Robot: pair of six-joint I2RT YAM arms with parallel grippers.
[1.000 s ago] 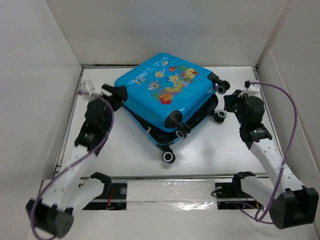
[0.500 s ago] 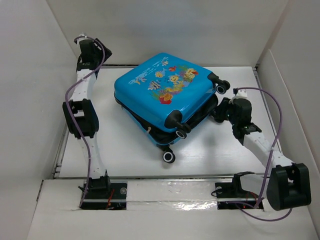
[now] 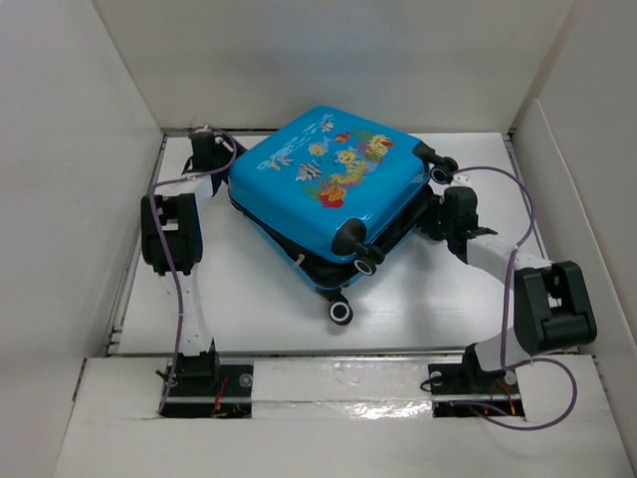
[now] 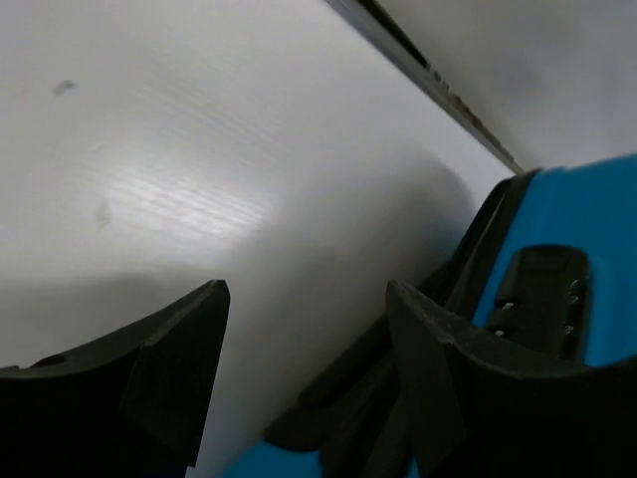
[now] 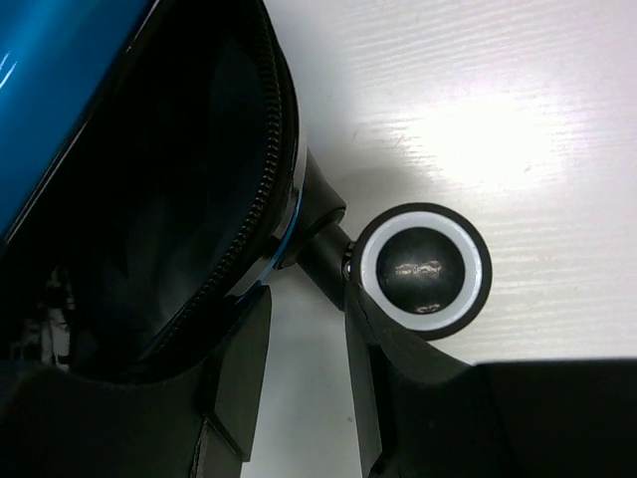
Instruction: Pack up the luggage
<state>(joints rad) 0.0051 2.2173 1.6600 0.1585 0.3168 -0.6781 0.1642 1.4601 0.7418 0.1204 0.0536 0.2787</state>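
The luggage (image 3: 328, 184) is seen lying flat on the white desk (image 3: 249, 309), towards the back and near the middle, turned at an angle to the desk's edges. Its bright-blue printed shell faces upward, and the two halves are not fully shut: a dark gap is seen along the near side, with the lower half showing below the upper. A black wheel with a white rim (image 3: 341, 312) is pointed towards the near edge of the desk. The left arm (image 3: 177, 234) is reached to the luggage's left back corner. Its left fingers (image 4: 169, 368) are held apart with bare desk and the luggage's black edge seen between them, and the blue shell with a black fitting (image 4: 542, 294) is seen just beside the right-hand one. The right arm (image 3: 542, 304) is brought to the luggage's right side, by the wheels there. Its right fingers (image 5: 239, 378) are likewise parted, with nothing clamped. Bare desk shows between them, the black zipper (image 5: 267, 149) is seen just ahead of them, and another white-rimmed wheel (image 5: 425, 269) lies close beside one finger.
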